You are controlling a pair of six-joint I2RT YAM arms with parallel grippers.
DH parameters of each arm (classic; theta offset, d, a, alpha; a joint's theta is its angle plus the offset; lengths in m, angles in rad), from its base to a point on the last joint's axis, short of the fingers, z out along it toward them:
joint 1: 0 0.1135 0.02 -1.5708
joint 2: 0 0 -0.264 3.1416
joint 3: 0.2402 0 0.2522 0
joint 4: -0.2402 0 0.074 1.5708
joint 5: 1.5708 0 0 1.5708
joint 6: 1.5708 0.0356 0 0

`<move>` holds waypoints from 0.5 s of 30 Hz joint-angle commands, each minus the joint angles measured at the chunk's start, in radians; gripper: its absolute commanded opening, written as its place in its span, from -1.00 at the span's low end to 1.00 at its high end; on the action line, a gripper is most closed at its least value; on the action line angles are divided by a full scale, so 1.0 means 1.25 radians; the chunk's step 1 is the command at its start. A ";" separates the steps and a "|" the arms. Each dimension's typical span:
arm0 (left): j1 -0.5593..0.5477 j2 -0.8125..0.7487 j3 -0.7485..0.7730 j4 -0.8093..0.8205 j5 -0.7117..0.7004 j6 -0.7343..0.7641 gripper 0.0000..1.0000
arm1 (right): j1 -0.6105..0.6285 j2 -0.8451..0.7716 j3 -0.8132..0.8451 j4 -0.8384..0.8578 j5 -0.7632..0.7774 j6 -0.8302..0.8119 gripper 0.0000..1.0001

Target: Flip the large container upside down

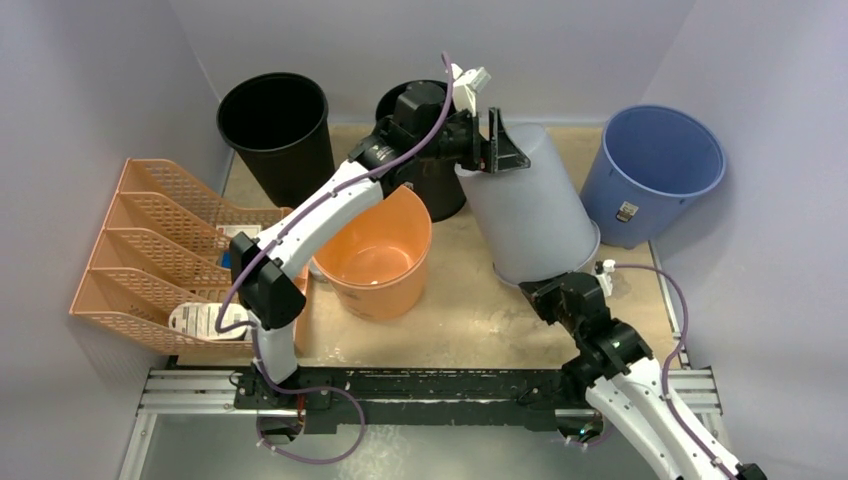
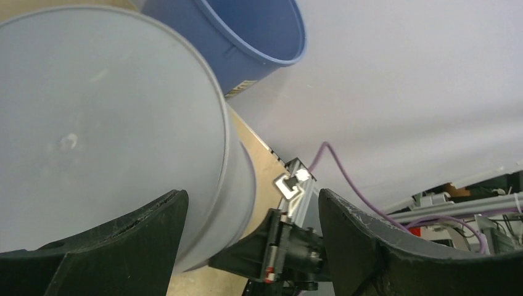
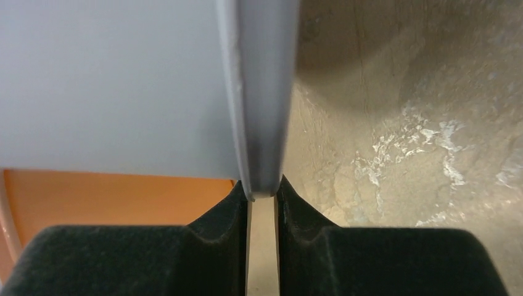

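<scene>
The large grey container (image 1: 530, 215) is tilted, its closed base up and toward the back, its rim low at the front. My right gripper (image 1: 548, 290) is shut on that rim; in the right wrist view the rim (image 3: 262, 92) is pinched between the fingertips of the gripper (image 3: 264, 188). My left gripper (image 1: 497, 140) is open at the container's base. In the left wrist view the grey base (image 2: 92, 123) fills the left side, the gripper (image 2: 253, 203) is wide open, and its left finger (image 2: 123, 240) lies over the base edge.
A blue bin (image 1: 655, 170) stands at the right, also in the left wrist view (image 2: 247, 37). An orange bin (image 1: 380, 255) stands left of the container. Two black bins (image 1: 272, 120) (image 1: 430, 180) stand at the back. An orange file rack (image 1: 160, 250) is at the left.
</scene>
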 commanded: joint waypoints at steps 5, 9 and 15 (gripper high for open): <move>-0.014 0.034 0.046 0.003 0.053 -0.013 0.55 | 0.004 -0.001 -0.139 0.258 -0.033 0.098 -0.76; -0.018 0.034 0.023 0.045 0.064 -0.040 0.56 | 0.004 0.049 -0.164 0.303 -0.021 0.120 -0.59; -0.027 0.040 0.025 0.053 0.069 -0.045 0.56 | 0.004 0.121 -0.136 0.317 -0.023 0.094 0.14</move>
